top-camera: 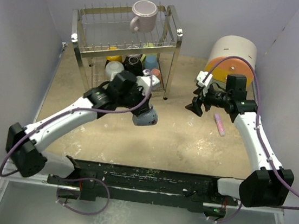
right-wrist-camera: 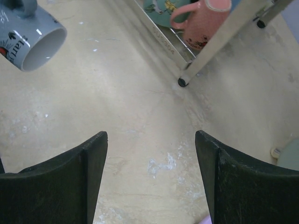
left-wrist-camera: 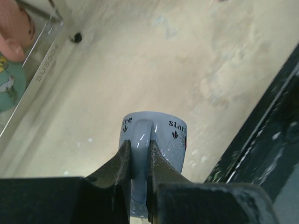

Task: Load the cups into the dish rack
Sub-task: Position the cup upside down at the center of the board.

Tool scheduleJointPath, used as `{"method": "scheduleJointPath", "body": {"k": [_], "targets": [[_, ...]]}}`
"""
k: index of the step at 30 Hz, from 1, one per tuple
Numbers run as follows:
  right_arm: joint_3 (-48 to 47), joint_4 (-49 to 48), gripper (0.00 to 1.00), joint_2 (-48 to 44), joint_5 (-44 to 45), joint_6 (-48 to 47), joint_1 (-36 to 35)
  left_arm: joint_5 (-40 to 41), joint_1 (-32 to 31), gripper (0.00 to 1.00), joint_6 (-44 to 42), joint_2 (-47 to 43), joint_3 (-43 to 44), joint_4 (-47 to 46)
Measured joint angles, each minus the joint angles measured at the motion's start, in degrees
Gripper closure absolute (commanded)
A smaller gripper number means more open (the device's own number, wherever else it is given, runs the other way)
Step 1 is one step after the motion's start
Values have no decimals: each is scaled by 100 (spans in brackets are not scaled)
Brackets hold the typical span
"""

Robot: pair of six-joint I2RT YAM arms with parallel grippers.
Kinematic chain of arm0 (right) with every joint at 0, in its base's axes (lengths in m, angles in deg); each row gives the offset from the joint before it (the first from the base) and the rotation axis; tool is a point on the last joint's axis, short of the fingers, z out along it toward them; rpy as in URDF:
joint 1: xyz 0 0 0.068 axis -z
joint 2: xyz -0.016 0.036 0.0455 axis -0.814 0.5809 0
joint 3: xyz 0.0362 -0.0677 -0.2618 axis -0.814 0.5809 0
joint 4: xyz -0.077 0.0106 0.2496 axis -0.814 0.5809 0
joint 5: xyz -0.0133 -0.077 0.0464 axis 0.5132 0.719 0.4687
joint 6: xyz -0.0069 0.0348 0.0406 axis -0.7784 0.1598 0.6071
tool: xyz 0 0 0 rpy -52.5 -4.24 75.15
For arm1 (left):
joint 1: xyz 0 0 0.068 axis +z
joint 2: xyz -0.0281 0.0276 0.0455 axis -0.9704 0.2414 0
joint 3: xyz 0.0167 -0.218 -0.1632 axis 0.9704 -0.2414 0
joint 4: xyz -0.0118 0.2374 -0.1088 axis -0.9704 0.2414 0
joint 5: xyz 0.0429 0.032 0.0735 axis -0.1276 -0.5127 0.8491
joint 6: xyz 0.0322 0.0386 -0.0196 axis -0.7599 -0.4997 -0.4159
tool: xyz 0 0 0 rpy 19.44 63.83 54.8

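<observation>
My left gripper (top-camera: 141,111) is shut on the handle of a grey-blue printed mug (top-camera: 145,117) and holds it on its side above the table, just in front of the chrome dish rack (top-camera: 87,39). In the left wrist view the fingers (left-wrist-camera: 124,161) pinch the handle of this mug (left-wrist-camera: 161,135). It also shows in the right wrist view (right-wrist-camera: 35,39). A lilac mug (top-camera: 144,14) sits on the rack's top tier. Several mugs stand on the lower tier, among them a pink one (right-wrist-camera: 203,23) and a teal one (right-wrist-camera: 161,11). My right gripper (top-camera: 195,105) is open and empty, right of the rack.
A round white-orange-yellow drawer unit (top-camera: 232,54) stands at the back right. A small flat pink bar (top-camera: 219,124) lies on the table beside my right arm. The rack's front right leg (right-wrist-camera: 183,81) stands close ahead of my right gripper. White walls enclose the table.
</observation>
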State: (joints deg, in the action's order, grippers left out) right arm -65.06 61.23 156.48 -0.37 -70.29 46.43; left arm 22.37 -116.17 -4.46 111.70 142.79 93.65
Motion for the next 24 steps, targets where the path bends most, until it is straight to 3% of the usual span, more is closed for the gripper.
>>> {"method": "scheduleJointPath", "body": {"k": [5, 10, 20, 24], "targets": [[26, -337, 22, 85, 302, 463, 129, 1071, -549, 100, -942, 1349, 1473, 2096], [107, -557, 22, 107, 455, 715, 385, 1530, -1005, 100, -1740, 2439, 2020, 3268], [184, -800, 22, 107, 553, 916, 599, 2011, -1176, 100, -2457, 3722, 2791, 3807], [186, -831, 22, 107, 555, 938, 621, 2087, -1209, 92, -2559, 4046, 2889, 3803]]}}
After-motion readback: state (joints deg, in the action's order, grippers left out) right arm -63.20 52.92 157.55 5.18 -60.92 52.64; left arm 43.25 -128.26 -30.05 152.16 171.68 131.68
